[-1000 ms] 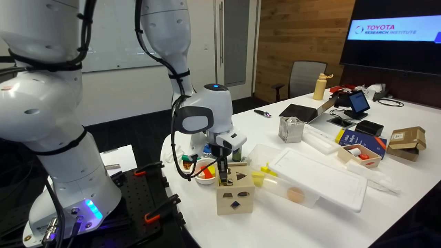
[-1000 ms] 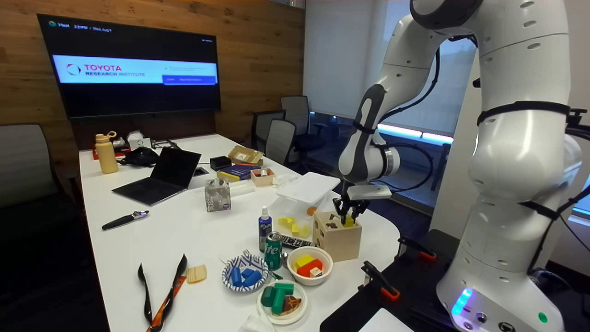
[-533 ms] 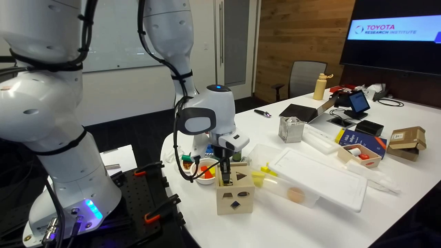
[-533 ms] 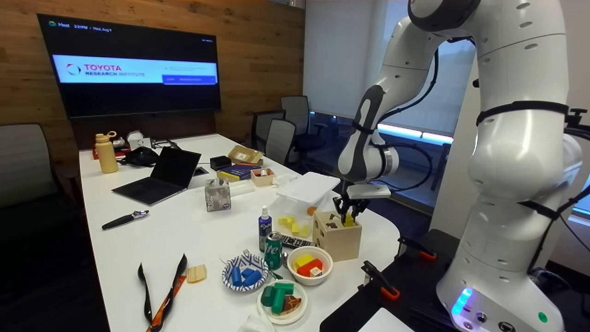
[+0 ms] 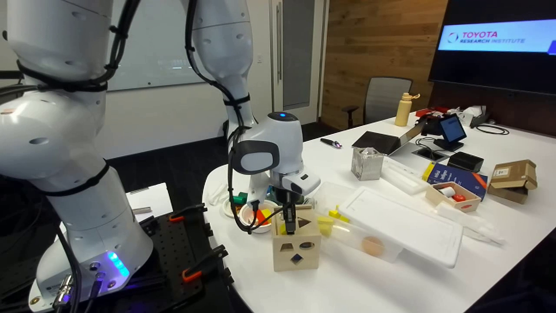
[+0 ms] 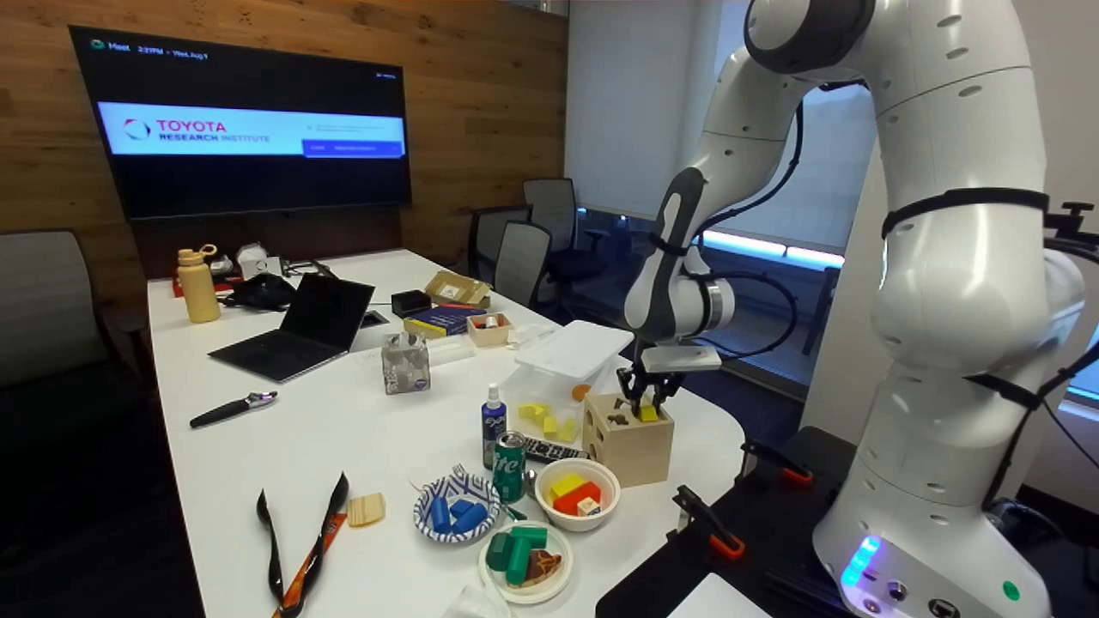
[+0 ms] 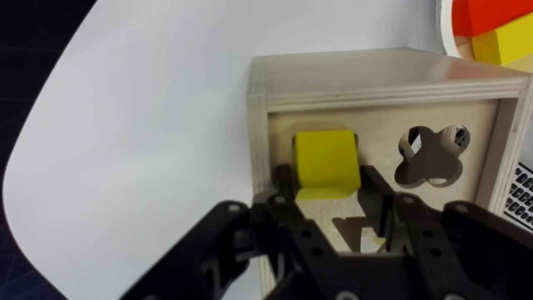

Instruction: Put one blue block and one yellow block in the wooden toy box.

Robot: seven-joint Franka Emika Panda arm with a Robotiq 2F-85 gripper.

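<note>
The wooden toy box stands on the table in both exterior views [image 5: 283, 261] [image 6: 631, 455]; the wrist view shows its recessed top [image 7: 391, 91]. A yellow block [image 7: 327, 160] sits part way in a hole of that top; it also shows in an exterior view [image 6: 648, 415]. My gripper [image 7: 328, 177] is over the box, one finger on each side of the block's near half, about a block's width apart. Whether they press on it I cannot tell. Several blue blocks [image 6: 455, 517] lie in a patterned bowl. A dark blue patch shows through the box's diamond hole, unclear what.
Beside the box are a white bowl [image 6: 543, 508] with red and yellow blocks, a remote [image 6: 554, 451], a green can [image 6: 509, 468] and a spray bottle [image 6: 494, 425]. A clear tub with white lid [image 5: 402, 224] and yellow pieces [image 6: 547, 421] stand close behind.
My gripper has shifted a little away from the robot base. The yellow block stands slightly lower in the hole, and more of its top shows.
</note>
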